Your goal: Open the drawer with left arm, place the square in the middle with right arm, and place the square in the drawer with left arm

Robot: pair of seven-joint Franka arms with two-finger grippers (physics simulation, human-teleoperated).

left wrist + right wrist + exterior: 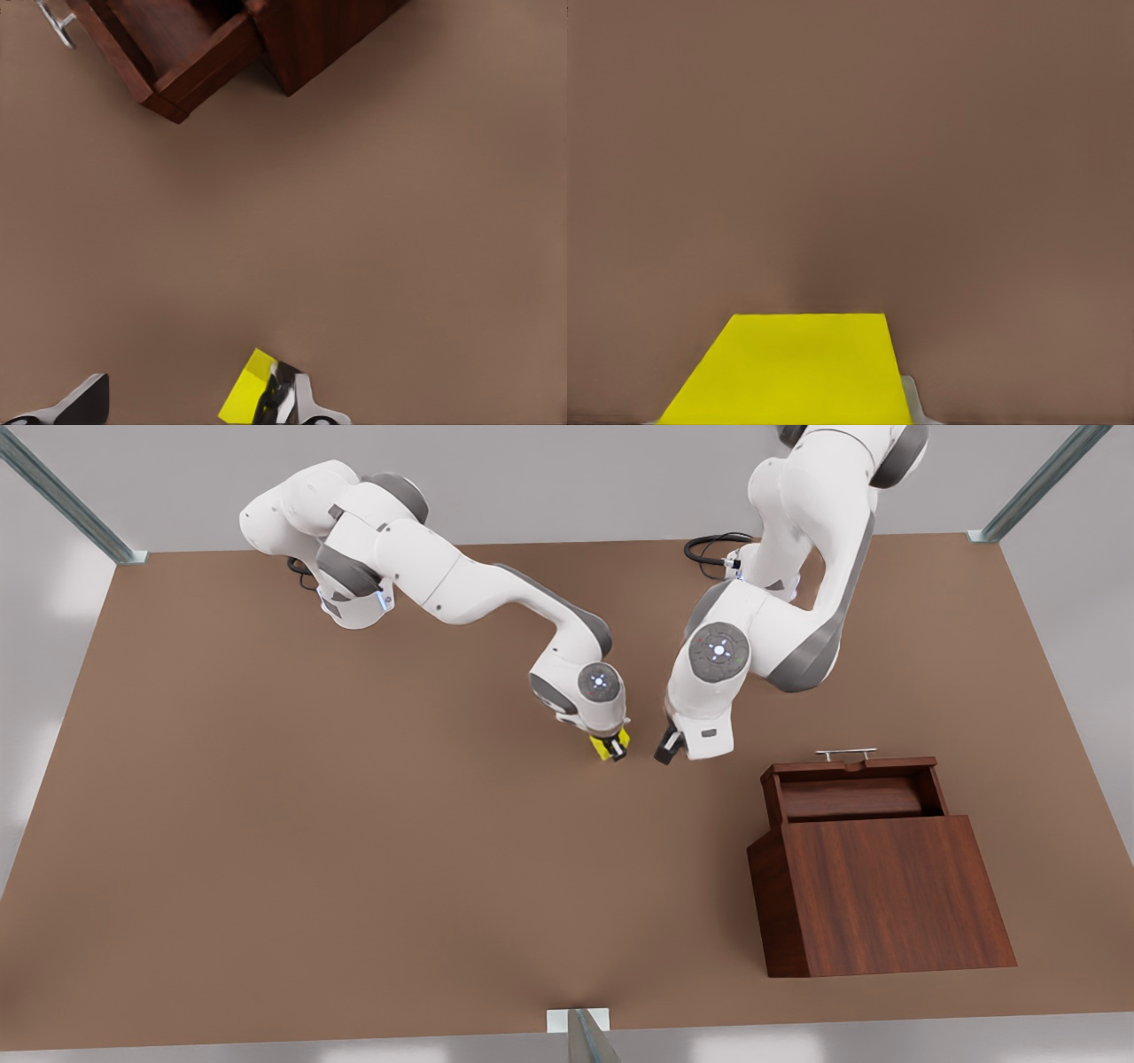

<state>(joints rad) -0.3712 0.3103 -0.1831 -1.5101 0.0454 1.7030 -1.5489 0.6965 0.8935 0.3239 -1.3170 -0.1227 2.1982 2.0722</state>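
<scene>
The yellow square [608, 745] is held low over the middle of the brown table [354, 824], with my right gripper [615, 749] shut on it; up close the square [793, 372] takes up the near part of the right wrist view. My left gripper [667, 747] hangs open just to the front view's right of it, holding nothing. In the left wrist view the square [245, 391] sits between the left gripper's two spread fingertips [84, 400]. The drawer [852, 786] is pulled open and empty, its silver handle [846, 754] facing the arms.
The dark wooden cabinet [890, 895] stands at the front view's right, its flat top facing up. Its open drawer [173, 53] and corner appear beyond the left gripper. Black cables [713, 547] lie by the far arm base. Metal frame posts [580, 1036] stand at the table's edges.
</scene>
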